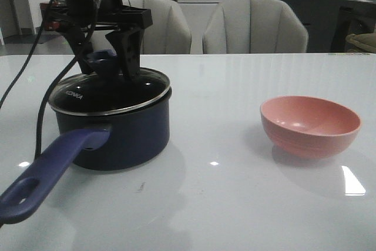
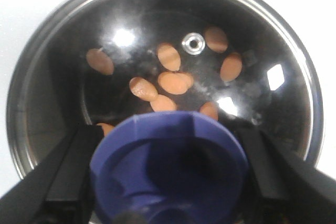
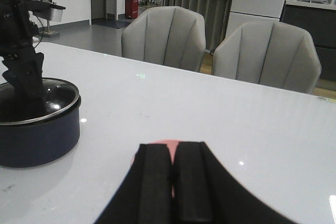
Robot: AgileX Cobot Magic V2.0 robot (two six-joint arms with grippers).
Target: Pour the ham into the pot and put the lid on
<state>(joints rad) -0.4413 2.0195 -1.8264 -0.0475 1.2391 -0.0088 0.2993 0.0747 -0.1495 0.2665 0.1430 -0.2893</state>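
Straddling the knob (image 2: 169, 169) with fingers apart, the left gripper (image 1: 111, 57) could snag and tilt the lid (image 1: 108, 93) off the pot (image 1: 117, 139).

Front view: low over the table (image 1: 235, 204), facing the chairs (image 1: 255, 24); pot (image 1: 117, 133) close at left.
Left wrist view: straight down, very near the lid (image 2: 157, 40).
Right wrist view: low, forward; shares pot (image 3: 37, 135) and chairs (image 3: 165, 35).

Showroom-like dining space: glossy table (image 1: 235, 204), upholstered chairs (image 1: 255, 26).
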